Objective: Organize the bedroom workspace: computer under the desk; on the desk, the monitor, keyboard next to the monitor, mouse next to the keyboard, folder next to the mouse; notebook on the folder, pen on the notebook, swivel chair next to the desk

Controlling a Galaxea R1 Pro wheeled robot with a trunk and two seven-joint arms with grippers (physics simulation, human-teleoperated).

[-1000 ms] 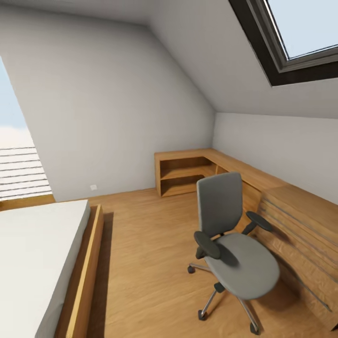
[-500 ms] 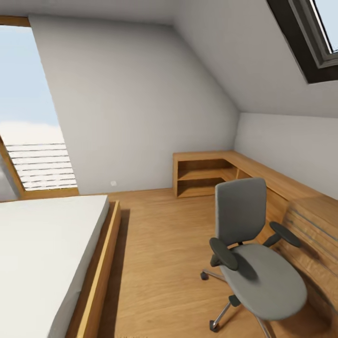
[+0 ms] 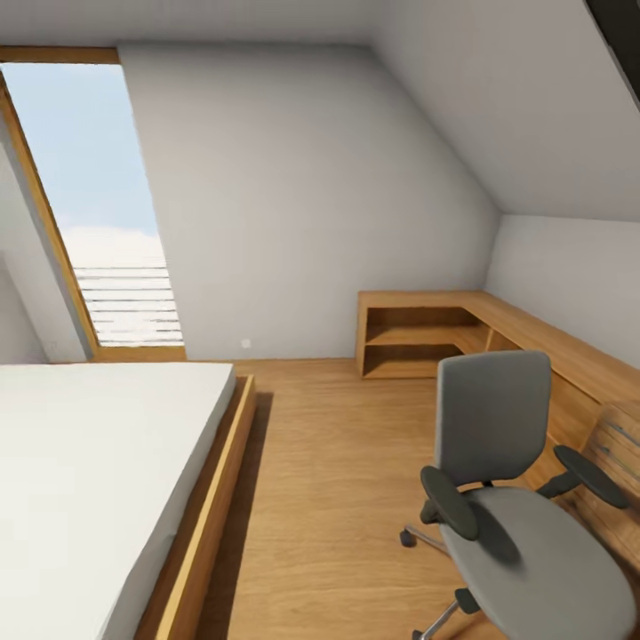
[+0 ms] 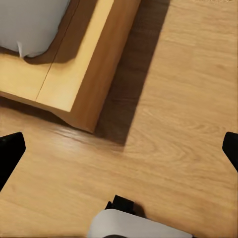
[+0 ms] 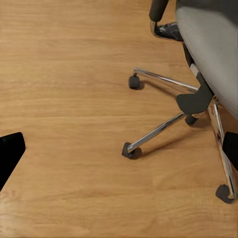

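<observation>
The swivel chair (image 3: pixel 516 498) stood at about four o'clock, its seat bare, with the bed (image 3: pixel 98 480) at eight o'clock; both grippers were wide open and empty, so a careless turn could knock its casters (image 5: pixel 130 150).

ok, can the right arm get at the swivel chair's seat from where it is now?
Probably yes. The swivel chair sits close beside the right gripper, whose open fingers hang over bare wood floor by the chair's chrome base; nothing lies between. The seat is bare.
</observation>
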